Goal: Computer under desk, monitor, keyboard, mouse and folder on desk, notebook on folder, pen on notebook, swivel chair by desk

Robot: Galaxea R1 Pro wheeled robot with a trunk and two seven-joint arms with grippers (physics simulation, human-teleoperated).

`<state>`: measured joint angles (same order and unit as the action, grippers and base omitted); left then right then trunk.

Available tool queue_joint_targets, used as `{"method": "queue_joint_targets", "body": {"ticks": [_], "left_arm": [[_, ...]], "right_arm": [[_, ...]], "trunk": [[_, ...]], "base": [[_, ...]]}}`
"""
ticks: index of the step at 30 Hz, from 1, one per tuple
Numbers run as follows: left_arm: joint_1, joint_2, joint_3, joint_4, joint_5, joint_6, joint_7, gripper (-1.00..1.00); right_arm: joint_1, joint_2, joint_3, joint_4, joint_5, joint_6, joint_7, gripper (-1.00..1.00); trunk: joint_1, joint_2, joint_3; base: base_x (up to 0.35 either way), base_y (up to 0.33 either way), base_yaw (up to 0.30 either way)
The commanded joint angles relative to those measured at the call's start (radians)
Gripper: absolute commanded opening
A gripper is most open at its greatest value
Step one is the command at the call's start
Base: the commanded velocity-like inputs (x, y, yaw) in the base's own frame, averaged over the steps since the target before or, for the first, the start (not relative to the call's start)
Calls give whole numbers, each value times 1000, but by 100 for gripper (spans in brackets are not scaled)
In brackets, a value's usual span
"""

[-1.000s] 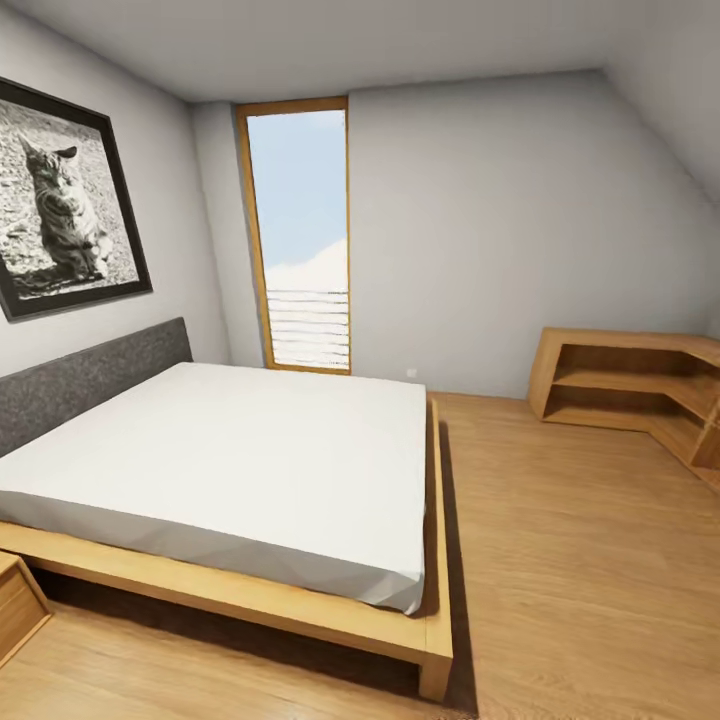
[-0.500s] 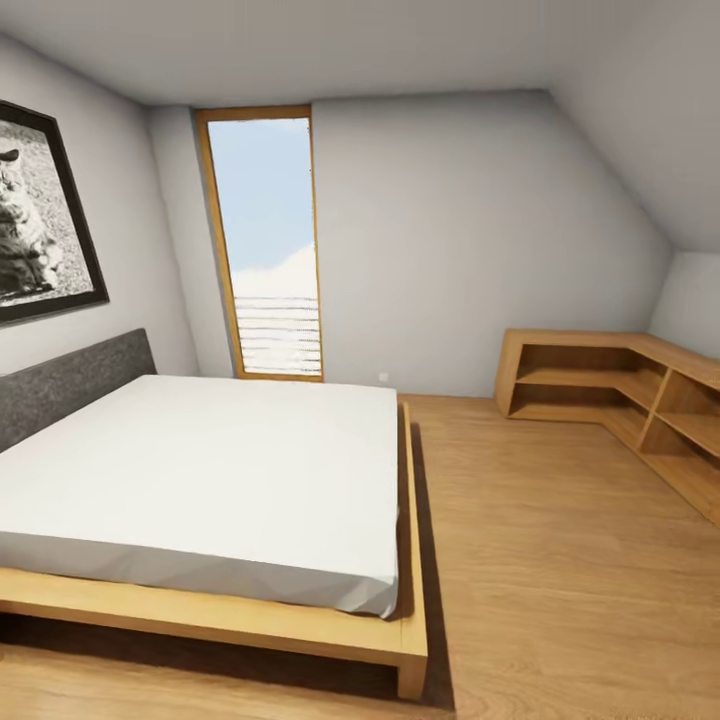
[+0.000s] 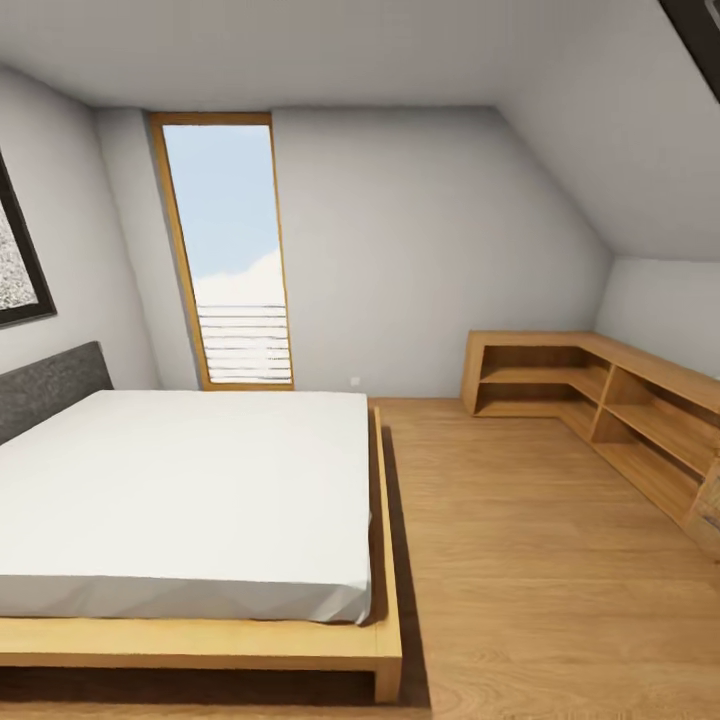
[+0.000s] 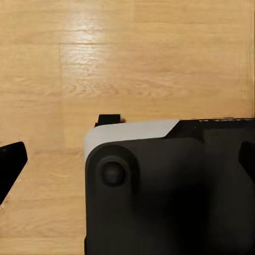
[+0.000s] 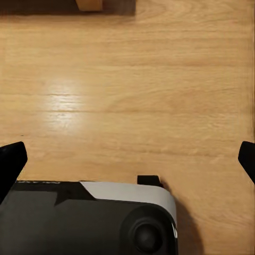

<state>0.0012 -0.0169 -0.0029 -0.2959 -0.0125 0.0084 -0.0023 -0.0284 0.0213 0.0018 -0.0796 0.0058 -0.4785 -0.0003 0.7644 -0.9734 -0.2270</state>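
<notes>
I am in the bedroom, with its light wood floor point(image 3: 540, 560), pale grey walls and sloped ceiling. A dark skylight frame point(image 3: 700, 30) cuts the upper right corner of the head view. Both wrist views look down on the wood floor and parts of my own black and white base. My left gripper point(image 4: 127, 159) is open, its black fingertips point(image 4: 10, 164) far apart with nothing between them. My right gripper point(image 5: 127, 159) is open too, its fingertips point(image 5: 10, 159) spread wide over bare floor.
A low wooden bed point(image 3: 200, 640) with a white mattress takes up the left half of the room. A tall window point(image 3: 230, 260) stands at the back. A low L-shaped wooden shelf point(image 3: 600, 400) runs along the right corner. Open floor lies between bed and shelf.
The head camera has swung to the right: bed, window and cat picture slid left in the view, more of the corner shelf came in, and the skylight frame appeared.
</notes>
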Motion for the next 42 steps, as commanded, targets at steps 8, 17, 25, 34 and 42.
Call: {"method": "queue_joint_targets", "body": {"ticks": [8,17,25,34,42], "left_arm": [[0,-2,0,-75,-1,1,-1,100],[0,-1,0,-141,0,1,0,100],[0,1,4,-163,14,-40,0,100],[0,31,42,-151,91,-277,5,100],[0,32,43,-105,96,-319,8,100]], "right_arm": [[-1,-3,0,-62,0,-4,1,100],[-2,-42,-3,-245,1,-17,0,100],[-2,-56,-3,-255,2,-32,1,100],[-2,-61,-2,-258,3,-34,2,100],[-2,-70,-2,-258,3,-34,2,100]], "trunk": [[-31,55,30],[-65,118,62],[-88,160,85],[-88,160,89],[-88,160,93]], "base": [[0,0,-253],[0,0,-244],[0,0,-232],[0,0,-252],[-37,23,-256]]}}
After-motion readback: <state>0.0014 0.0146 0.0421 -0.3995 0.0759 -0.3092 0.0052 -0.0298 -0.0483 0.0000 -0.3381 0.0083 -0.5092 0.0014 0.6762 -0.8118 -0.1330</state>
